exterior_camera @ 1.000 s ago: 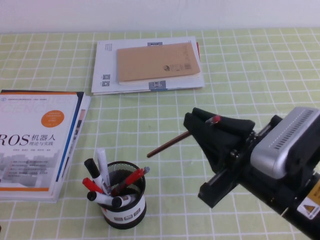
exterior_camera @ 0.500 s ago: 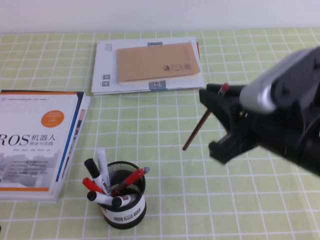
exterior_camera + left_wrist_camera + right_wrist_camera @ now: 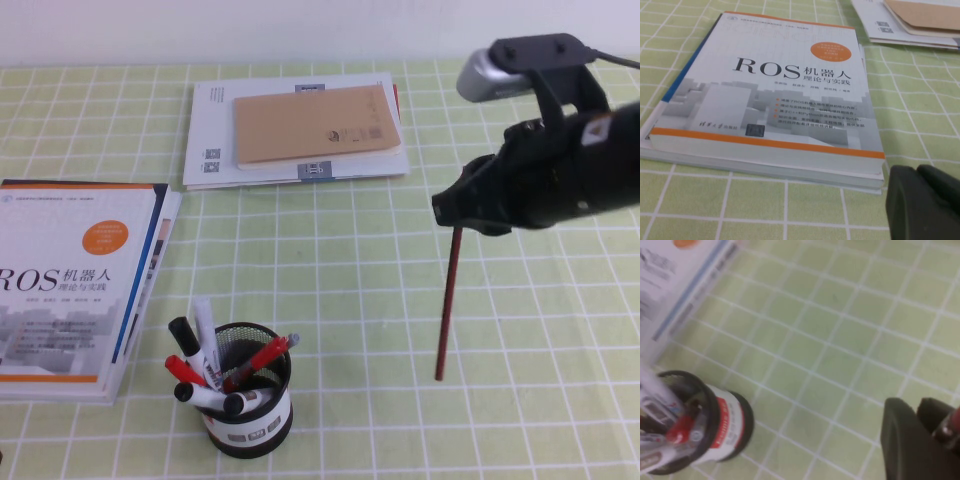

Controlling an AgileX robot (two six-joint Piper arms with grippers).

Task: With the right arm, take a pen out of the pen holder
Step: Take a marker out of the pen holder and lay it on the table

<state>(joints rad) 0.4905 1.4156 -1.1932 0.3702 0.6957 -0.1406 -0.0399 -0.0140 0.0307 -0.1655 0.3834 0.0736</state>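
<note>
Clamping pen [image 3: 446,305] near-upright in right end effector [image 3: 452,212], two o'clock from pen holder [image 3: 252,398]; left end effector [image 3: 920,200] near book [image 3: 790,100], state unclear.

Pen [image 3: 446,305]: slim, dark red barrel, fully out of the holder and hanging near-upright, well to the right of it. Its upper end is clamped in the right pincer [image 3: 457,216]. Whether its lower tip touches the tabletop [image 3: 350,290] cannot be told.

Pen holder [image 3: 252,425]: black mesh cup with a white label band, standing upright. It holds black-capped markers [image 3: 205,325] and a red pen [image 3: 262,358].
</note>
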